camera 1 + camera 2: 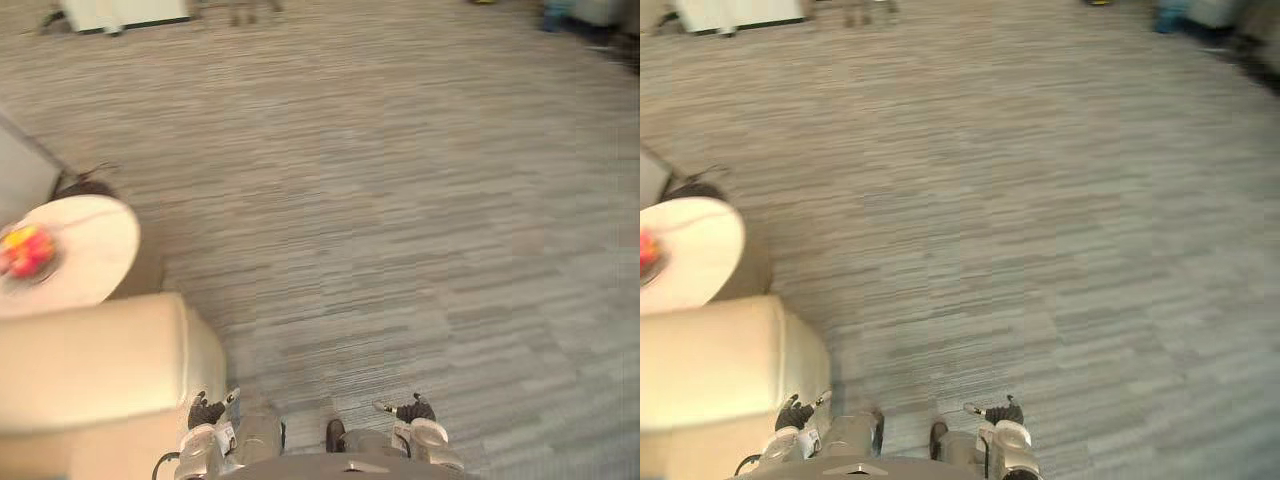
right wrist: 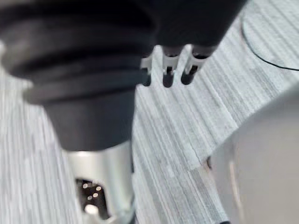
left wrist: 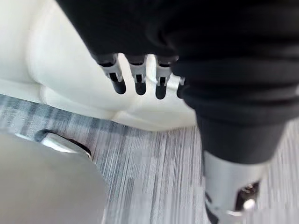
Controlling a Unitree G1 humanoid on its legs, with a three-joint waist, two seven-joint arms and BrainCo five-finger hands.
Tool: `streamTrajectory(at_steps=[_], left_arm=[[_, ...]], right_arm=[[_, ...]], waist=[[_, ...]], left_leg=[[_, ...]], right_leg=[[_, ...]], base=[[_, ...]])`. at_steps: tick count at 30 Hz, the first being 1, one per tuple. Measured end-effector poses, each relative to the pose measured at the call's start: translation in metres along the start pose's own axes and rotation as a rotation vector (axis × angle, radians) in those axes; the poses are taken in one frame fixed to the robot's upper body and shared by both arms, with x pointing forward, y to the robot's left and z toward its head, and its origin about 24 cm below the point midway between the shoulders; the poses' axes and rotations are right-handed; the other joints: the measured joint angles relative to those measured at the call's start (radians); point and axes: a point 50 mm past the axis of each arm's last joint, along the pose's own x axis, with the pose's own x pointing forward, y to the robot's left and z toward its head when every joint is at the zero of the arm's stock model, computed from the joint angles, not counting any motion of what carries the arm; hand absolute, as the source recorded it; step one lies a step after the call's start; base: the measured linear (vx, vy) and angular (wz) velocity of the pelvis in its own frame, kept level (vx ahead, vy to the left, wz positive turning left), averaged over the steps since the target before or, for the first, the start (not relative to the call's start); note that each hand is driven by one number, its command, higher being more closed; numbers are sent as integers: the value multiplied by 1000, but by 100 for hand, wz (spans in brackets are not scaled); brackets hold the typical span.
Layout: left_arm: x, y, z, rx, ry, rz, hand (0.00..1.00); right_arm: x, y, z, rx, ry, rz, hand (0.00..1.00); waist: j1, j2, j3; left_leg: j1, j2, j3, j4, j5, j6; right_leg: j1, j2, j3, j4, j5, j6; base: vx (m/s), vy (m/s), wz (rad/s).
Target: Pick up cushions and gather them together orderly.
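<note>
A cream padded seat (image 1: 95,365) with a rounded corner stands at the lower left, and its pale surface (image 3: 60,70) lies just past my left hand in the left wrist view. My left hand (image 1: 205,412) hangs low beside that corner, its fingers (image 3: 138,81) relaxed and holding nothing. Low on the right, my right hand (image 1: 415,410) hangs over the grey carpet, its fingers (image 2: 168,77) also loose and empty.
A round white side table (image 1: 95,255) stands left of the seat's far side, with a red and yellow thing (image 1: 27,250) on it. White furniture (image 1: 125,12) is at the far left, blue items (image 1: 570,12) at the far right. Striped grey carpet (image 1: 400,200) lies ahead.
</note>
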Motion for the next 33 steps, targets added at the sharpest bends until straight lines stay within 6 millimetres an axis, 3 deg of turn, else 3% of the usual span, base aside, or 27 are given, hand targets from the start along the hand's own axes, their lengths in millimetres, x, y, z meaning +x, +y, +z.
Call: streamTrajectory(at_steps=[1,2,4,5,7,8,9,10,11,13,15,17,18,19,20,22,26,28,29,30,32,33], left_arm=[[1,5,-1,18,9,2,0],[2,5,-1,25,12,2,0],[2,4,-3,66,25,-13,0],[2,4,-4,78,29,-17,0],[3,3,-3,126,33,-31,0],[4,3,-2,137,34,-34,0],[5,3,-2,149,39,-35,0],[5,4,-3,155,46,-34,0],[6,1,-3,165,48,-45,0],[4,-12,-3,155,47,-77,0],[5,-17,2,158,33,-89,0],[5,-18,5,164,23,-95,0],[5,-18,5,164,22,-95,0],[5,-17,6,165,18,-93,0],[5,-16,6,167,16,-91,0],[5,-16,10,165,-8,-95,0],[4,-19,16,165,-41,-105,0],[4,-20,17,166,-44,-107,0],[4,-20,17,166,-44,-107,0],[4,-21,16,170,-42,-109,0],[5,-16,16,197,-40,-98,0],[6,-13,17,192,-45,-91,0]], right_arm=[[-1,0,-4,4,11,1,0],[-2,0,-5,3,12,1,0],[-1,3,-3,2,15,10,0],[1,4,0,1,13,13,0],[2,9,1,-5,24,25,0],[3,10,2,-6,25,28,0],[3,12,4,-8,23,32,0],[4,11,5,-12,25,29,0],[7,6,8,-22,21,19,0],[10,-6,12,-25,5,-10,0],[11,-14,10,-21,11,-32,0],[10,-16,6,-11,26,-46,0],[10,-16,6,-9,26,-47,0],[10,-16,7,7,26,-56,0],[10,-16,7,12,26,-57,0],[10,-14,9,26,19,-66,0],[10,-12,9,32,22,-66,0],[10,-13,8,38,25,-70,0],[10,-15,6,36,29,-73,0],[9,-12,4,39,37,-67,0],[6,-7,-1,43,55,-57,0],[5,-8,-6,52,71,-62,0]], waist=[[-11,-22,-8],[-13,-28,-10],[-16,-24,-11],[-19,-22,-10],[-32,-15,-6],[-32,-15,-6],[-33,-16,0],[-35,-12,2],[-34,7,13],[-44,44,20],[-56,48,20],[-58,46,35],[-58,47,37],[-53,55,55],[-48,49,61],[-30,55,70],[-15,55,72],[-16,54,73],[-8,54,69],[-5,49,67],[-7,5,43],[-1,-2,40]], left_leg=[[48,-4,73,-21,-15,18],[63,-6,94,-26,-21,23],[116,8,189,-57,-37,33],[132,10,205,-70,-37,33],[168,25,261,-95,-37,33],[173,27,270,-97,-37,32],[189,27,285,-99,-37,32],[204,31,284,-102,-39,29],[240,33,279,-128,-29,14],[270,30,274,-161,-21,12],[261,32,267,-107,-16,8],[186,73,241,155,2,-6],[180,77,238,174,6,-4],[106,110,196,391,95,13],[80,119,181,465,87,16],[-8,115,143,562,6,20],[-118,95,131,314,-21,21],[-126,74,107,124,1,9],[-99,48,107,31,84,16],[-86,35,127,6,80,16],[-62,5,160,-31,68,23],[-64,-10,172,-14,40,39]], right_leg=[[-8,-33,-8,49,-5,30],[-16,-44,-25,63,-8,43],[-60,-91,-163,125,-3,87],[-63,-110,-220,127,-5,83],[-67,-202,-501,51,3,24],[-68,-212,-546,19,20,17],[-68,-231,-619,-35,93,-6],[-59,-231,-662,-37,120,-26],[-29,-217,-707,-55,135,-51],[-12,-191,-678,-81,123,-48],[-2,-186,-673,-87,101,-36],[49,-161,-649,-113,87,-33],[54,-158,-648,-115,86,-33],[109,-137,-619,-133,74,-34],[122,-130,-601,-134,58,-44],[153,-119,-541,-133,37,-42],[166,-122,-450,-136,24,-19],[178,-136,-423,-131,8,12],[185,-151,-369,-125,-14,52],[188,-161,-344,-135,-8,63],[195,-170,-302,-173,2,78],[196,-183,-269,-174,1,87]], base=[[339,251,-104],[315,215,-104],[205,100,-104],[216,60,-101],[229,23,-88],[228,-46,-84],[196,-64,-67],[304,-113,-93],[251,-87,-84],[203,-41,-62],[134,-6,-15],[146,-19,-20],[142,15,-50],[85,23,-51],[150,63,-74],[153,96,-79],[173,155,-80],[225,211,-54],[323,253,-54],[354,222,-46],[295,100,-14],[398,183,-27]])
